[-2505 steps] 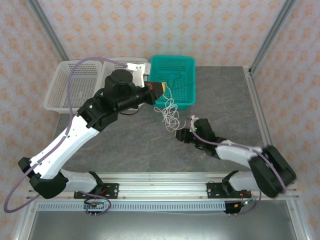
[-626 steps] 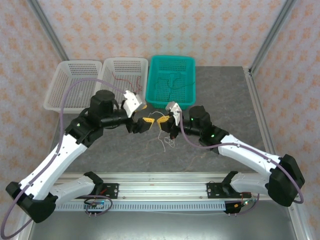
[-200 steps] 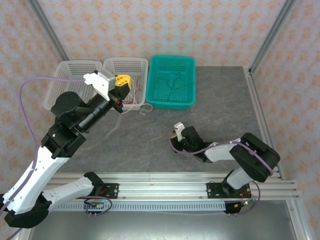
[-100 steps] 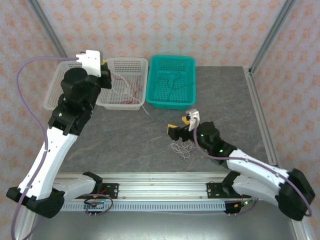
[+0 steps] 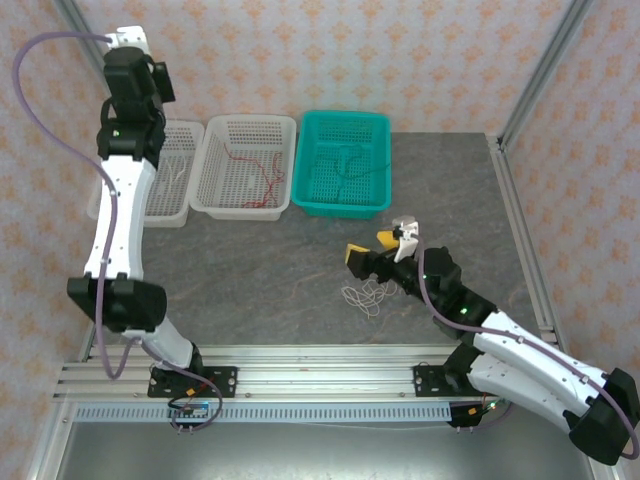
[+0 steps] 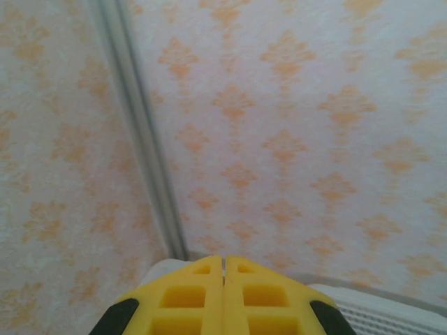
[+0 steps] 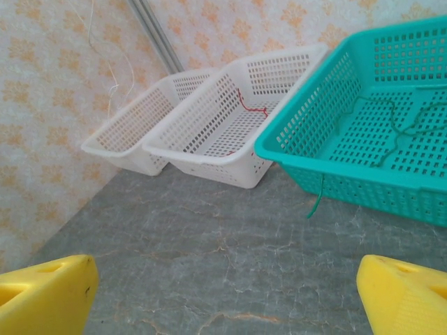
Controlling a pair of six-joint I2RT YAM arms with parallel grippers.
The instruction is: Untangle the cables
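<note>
My left gripper (image 5: 150, 80) is raised high over the left white basket (image 5: 185, 205), its yellow jaws pressed together (image 6: 224, 262) and facing the wall. A thin white cable (image 7: 115, 84) hangs from above, down toward that basket; its lower end lies inside (image 5: 175, 178). My right gripper (image 5: 370, 248) hovers open above the table with nothing between its fingers (image 7: 223, 279). A loose coil of white cable (image 5: 365, 297) lies on the table just below it. A red cable (image 5: 255, 175) rests in the middle white basket (image 5: 215, 205). A green cable (image 5: 350, 165) lies in the teal basket (image 5: 340, 207), one end drooping over the front wall (image 7: 318, 199).
The three baskets stand in a row at the back of the grey stone table (image 5: 250, 270). Metal frame posts (image 5: 545, 70) rise at the back corners before patterned walls. The right arm stretches from its base (image 5: 470, 375) across the near right table.
The left arm swung up and left, carrying the white cable from in front of the teal basket to above the left basket. The right gripper opened, rose and left the white coil on the table.
</note>
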